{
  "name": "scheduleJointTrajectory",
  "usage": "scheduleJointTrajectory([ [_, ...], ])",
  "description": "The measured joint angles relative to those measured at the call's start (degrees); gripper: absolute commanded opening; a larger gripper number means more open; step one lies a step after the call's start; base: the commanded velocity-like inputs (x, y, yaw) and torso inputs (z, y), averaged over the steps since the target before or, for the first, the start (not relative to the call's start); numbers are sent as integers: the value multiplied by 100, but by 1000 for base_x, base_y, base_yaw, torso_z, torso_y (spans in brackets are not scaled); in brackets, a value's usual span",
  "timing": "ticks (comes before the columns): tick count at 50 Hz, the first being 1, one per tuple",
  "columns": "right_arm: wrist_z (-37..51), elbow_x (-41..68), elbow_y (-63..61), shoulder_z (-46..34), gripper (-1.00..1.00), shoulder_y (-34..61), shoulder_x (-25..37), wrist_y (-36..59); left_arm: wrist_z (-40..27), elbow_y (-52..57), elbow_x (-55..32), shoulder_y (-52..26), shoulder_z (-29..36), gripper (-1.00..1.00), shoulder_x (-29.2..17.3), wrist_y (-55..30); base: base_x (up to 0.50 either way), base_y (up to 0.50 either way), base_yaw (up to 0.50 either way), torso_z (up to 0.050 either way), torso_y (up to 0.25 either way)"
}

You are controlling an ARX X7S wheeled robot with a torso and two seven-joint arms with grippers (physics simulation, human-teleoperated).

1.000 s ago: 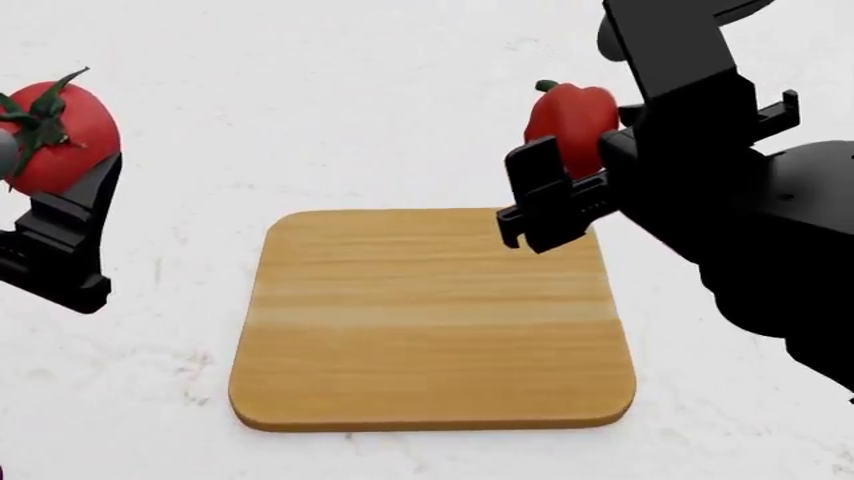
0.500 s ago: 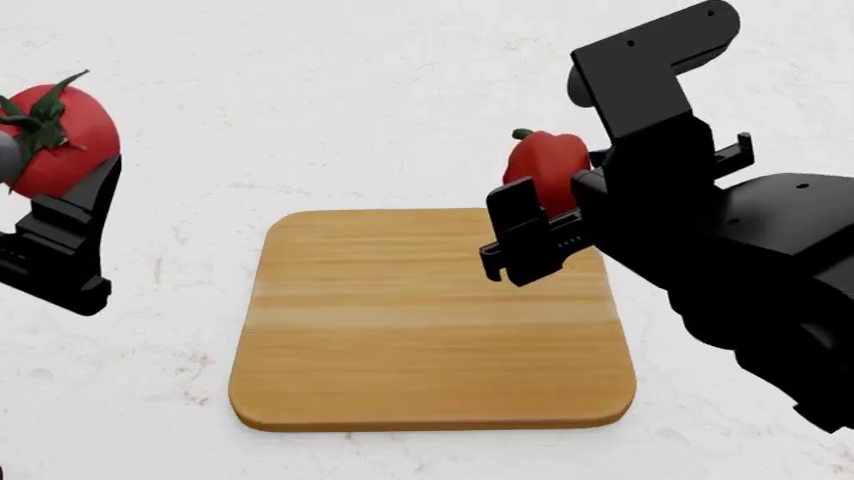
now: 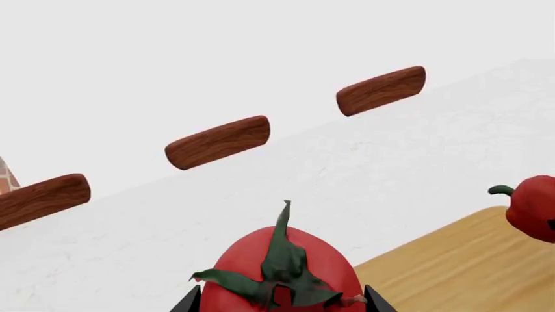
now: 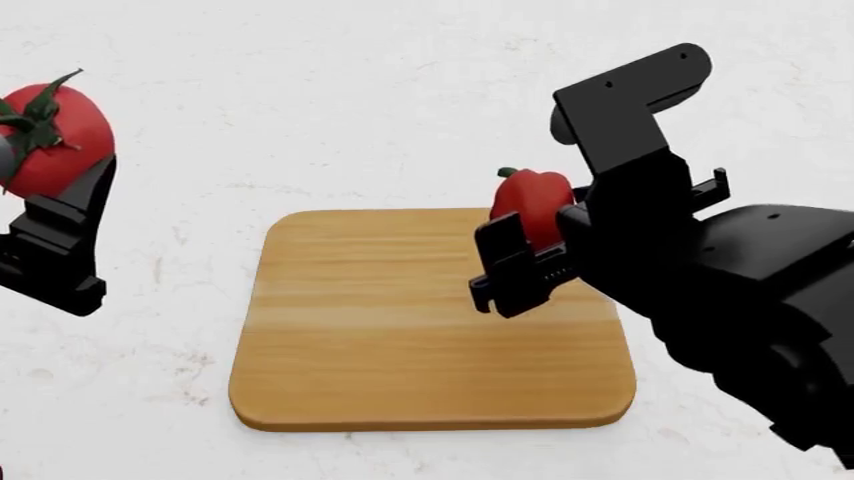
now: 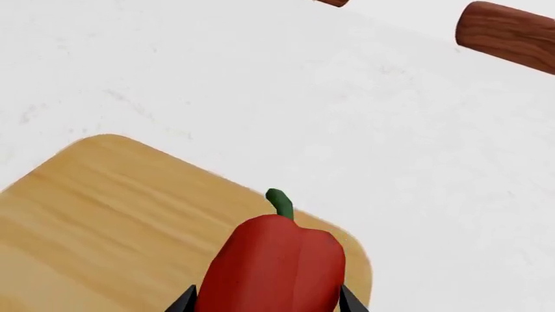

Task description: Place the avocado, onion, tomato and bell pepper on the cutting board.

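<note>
**A:** Head view first. What does each arm have?

**B:** The right gripper (image 4: pixel 525 262) is clamped on the bell pepper (image 4: pixel 530 205), carried above the cutting board (image 4: pixel 400 330) near its far right corner. It is lifted clear, I'd say so it can be lowered straight onto the wood without dragging. The left gripper (image 4: pixel 60 235) grips the tomato (image 4: pixel 60 135), raised off to the left, well apart from the board's left edge, probably waiting so the arms don't crowd each other.

**A:** Anything on the board?

**B:** Nothing lies on it. The avocado and onion aren't in any view.

**A:** Left wrist view?

**B:** The tomato (image 3: pixel 282 276) sits between the two jaw tips, leafy top toward the camera, so the squeeze is on its round sides. Beyond it lie the white bench (image 3: pixel 260 195) and part of the board (image 3: pixel 459 266), with the pepper (image 3: pixel 533 214) at the frame's edge. Three brown wooden pieces (image 3: pixel 218 142) stand in a row further back; what they belong to I can't tell.

**A:** Right wrist view?

**B:** The pepper (image 5: pixel 275 266) is pinched on its flanks, green stem pointing away from the wrist, with the board (image 5: pixel 104 214) under it and one rounded corner just beyond. Held there, a straight descent should land it inside the corner, leaving room for the rest.
</note>
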Motion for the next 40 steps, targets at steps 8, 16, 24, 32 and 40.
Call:
scheduleJointTrajectory([
  [8,4,-7,26,-32,-100,-54,-13,0,-15,18,-27,19,-15,-100,-32,27,0,0,0,2,0],
  [16,36,5,6,-54,-100,-134,5,14,-48,46,-69,22,-28,-100,-57,40,0,0,0,0,1],
  [24,52,12,-14,-77,-100,-193,25,23,-86,71,-113,19,-38,-100,-80,48,0,0,0,0,0],
  [32,49,-23,-80,-71,100,-180,51,62,-117,85,-158,19,-56,-100,-108,62,0,0,0,0,0],
  [40,102,19,-217,-24,100,-115,102,148,-151,81,-206,-17,-64,-100,-123,62,0,0,0,0,1],
])
